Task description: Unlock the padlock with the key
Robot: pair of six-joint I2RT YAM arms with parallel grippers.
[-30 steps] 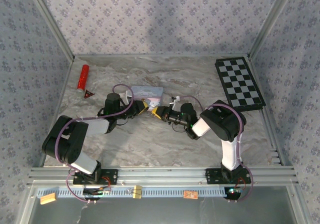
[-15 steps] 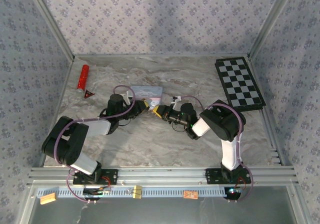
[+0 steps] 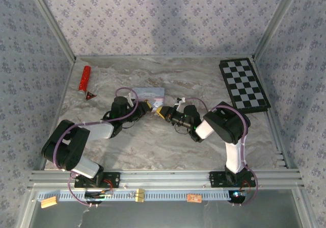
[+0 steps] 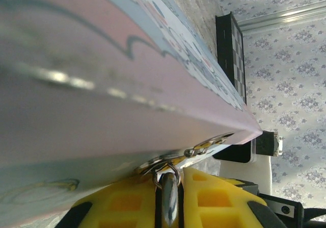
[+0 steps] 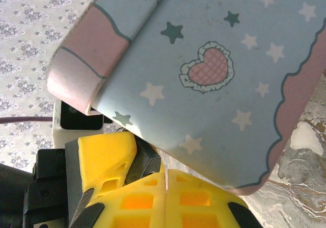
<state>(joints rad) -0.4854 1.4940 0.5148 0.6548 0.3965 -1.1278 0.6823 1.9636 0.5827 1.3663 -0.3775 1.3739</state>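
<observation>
- From above, mid-table (image 3: 168,141), the left gripper (image 3: 146,107) and right gripper (image 3: 161,112) meet nose to nose at the near edge of the light-blue tin (image 3: 151,92). What sits between them is too small to read from this view.
- Left wrist: the yellow fingers (image 4: 214,203) are closed onto the padlock (image 4: 168,200) and pinch its dark body by the flat sides. The silvery shackle (image 4: 165,171) loops up against the tin's edge.
- Right wrist: the jaws are pressed together just under the tin, and whether they hold anything I cannot tell. A dark lump (image 5: 146,166), likely the lock body, sits just beside them.
- Handling, as I judge it: the lock is tiny, light, rigid, slick metal, free to swing on its loop. Grip the body's flat faces firmly and keep the keyhole end clear.
</observation>
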